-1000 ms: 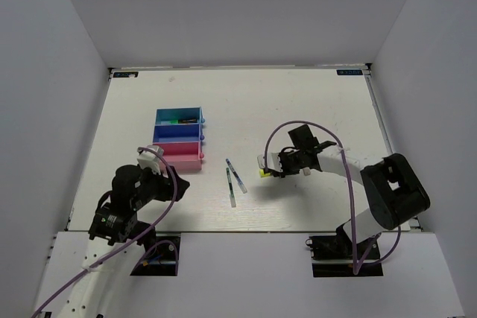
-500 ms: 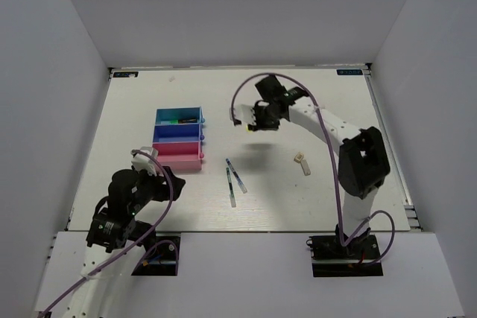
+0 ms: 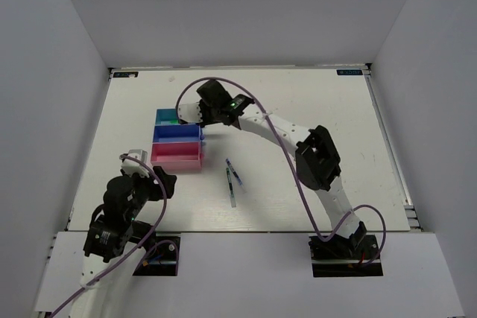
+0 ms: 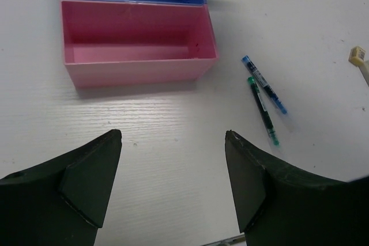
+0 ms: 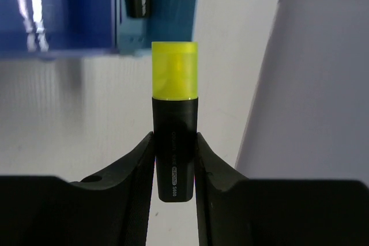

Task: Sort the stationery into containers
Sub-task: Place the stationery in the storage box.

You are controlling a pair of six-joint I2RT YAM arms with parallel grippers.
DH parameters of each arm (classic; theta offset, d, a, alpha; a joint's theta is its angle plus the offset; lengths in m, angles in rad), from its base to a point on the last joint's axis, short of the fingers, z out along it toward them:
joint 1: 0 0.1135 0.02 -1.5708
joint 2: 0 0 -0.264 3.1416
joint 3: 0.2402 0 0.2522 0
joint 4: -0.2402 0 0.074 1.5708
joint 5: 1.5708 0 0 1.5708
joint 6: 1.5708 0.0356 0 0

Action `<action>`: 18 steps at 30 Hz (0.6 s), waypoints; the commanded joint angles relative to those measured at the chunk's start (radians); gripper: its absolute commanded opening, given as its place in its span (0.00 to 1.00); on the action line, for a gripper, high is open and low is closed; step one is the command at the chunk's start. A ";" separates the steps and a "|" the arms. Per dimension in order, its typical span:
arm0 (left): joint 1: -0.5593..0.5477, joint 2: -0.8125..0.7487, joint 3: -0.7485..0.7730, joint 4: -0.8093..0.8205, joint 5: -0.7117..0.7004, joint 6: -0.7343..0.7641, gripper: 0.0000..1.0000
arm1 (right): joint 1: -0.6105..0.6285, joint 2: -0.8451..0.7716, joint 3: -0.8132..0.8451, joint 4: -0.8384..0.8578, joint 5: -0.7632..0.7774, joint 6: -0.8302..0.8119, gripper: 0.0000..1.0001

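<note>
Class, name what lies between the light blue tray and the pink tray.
The dark blue tray lies in a row between the light blue tray and the pink tray; the top external view shows it.

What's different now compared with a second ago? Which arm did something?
The right end effector swung from right of centre leftward to the light blue tray, still gripping the yellow highlighter. The left end effector, open, drifted slightly left. The green pen, blue pen, pink tray and dark blue tray stayed put.
</note>
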 commanded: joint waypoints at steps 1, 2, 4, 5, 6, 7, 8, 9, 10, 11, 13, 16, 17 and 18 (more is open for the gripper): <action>-0.002 -0.010 0.005 -0.018 -0.057 -0.013 0.82 | 0.027 0.033 0.012 0.273 0.088 -0.046 0.00; -0.001 -0.014 0.005 -0.021 -0.058 -0.011 0.82 | 0.034 0.044 0.012 0.286 0.096 -0.053 0.00; -0.001 -0.019 0.008 -0.023 -0.060 -0.013 0.82 | 0.050 0.058 0.026 0.325 0.084 -0.059 0.00; -0.002 -0.020 0.006 -0.023 -0.061 -0.013 0.82 | 0.053 0.067 0.029 0.333 0.085 -0.063 0.00; -0.001 -0.020 0.006 -0.025 -0.061 -0.011 0.82 | 0.057 0.075 0.037 0.339 0.086 -0.074 0.00; -0.002 -0.022 0.008 -0.023 -0.061 -0.013 0.82 | 0.067 0.094 0.041 0.332 0.083 -0.077 0.00; -0.001 -0.025 0.005 -0.023 -0.063 -0.013 0.82 | 0.068 0.098 0.049 0.333 0.088 -0.082 0.00; -0.001 -0.030 0.006 -0.023 -0.063 -0.013 0.82 | 0.073 0.105 0.052 0.339 0.085 -0.089 0.00; -0.001 -0.028 0.003 -0.023 -0.063 -0.013 0.82 | 0.077 0.116 0.049 0.344 0.086 -0.089 0.00; -0.001 -0.030 0.006 -0.025 -0.063 -0.013 0.82 | 0.083 0.125 0.048 0.352 0.097 -0.083 0.00; -0.001 -0.033 0.006 -0.029 -0.065 -0.016 0.82 | 0.088 0.134 0.049 0.373 0.090 -0.079 0.00; -0.002 -0.047 0.006 -0.032 -0.078 -0.019 0.82 | 0.094 0.161 0.072 0.399 0.094 -0.059 0.00; -0.001 -0.060 0.006 -0.032 -0.086 -0.019 0.82 | 0.096 0.164 0.077 0.413 0.099 -0.045 0.00; -0.002 -0.060 0.003 -0.034 -0.091 -0.019 0.82 | 0.094 0.176 0.080 0.415 0.103 -0.039 0.00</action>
